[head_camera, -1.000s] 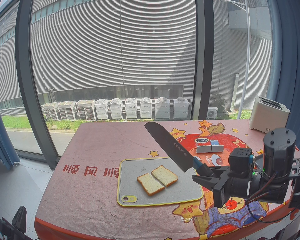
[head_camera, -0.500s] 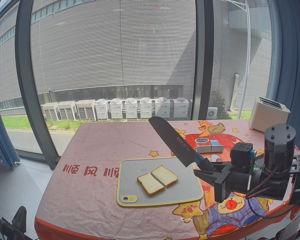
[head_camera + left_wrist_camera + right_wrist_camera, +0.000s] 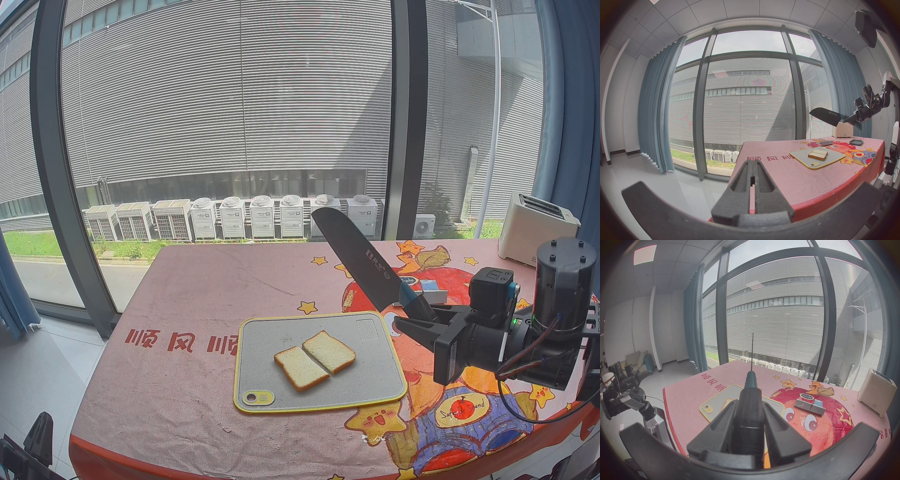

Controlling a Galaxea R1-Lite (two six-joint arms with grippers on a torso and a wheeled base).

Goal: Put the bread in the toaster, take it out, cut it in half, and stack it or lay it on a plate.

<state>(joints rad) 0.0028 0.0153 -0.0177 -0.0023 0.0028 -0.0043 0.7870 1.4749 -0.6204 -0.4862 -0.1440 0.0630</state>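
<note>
Nearby, toaster [image 3: 536, 228] at far right corner, grey holder [image 3: 809, 405] behind the knife [image 3: 362, 259].

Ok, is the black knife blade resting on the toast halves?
No, the black-bladed knife is held up in the right tool, clear of the two tan toast halves on the grey cutting board.

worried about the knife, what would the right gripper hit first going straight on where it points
Likely nothing on the table: the right gripper, shut on the knife, points up and over the board. The way looks free as far as the window, though depth is unclear.
</note>
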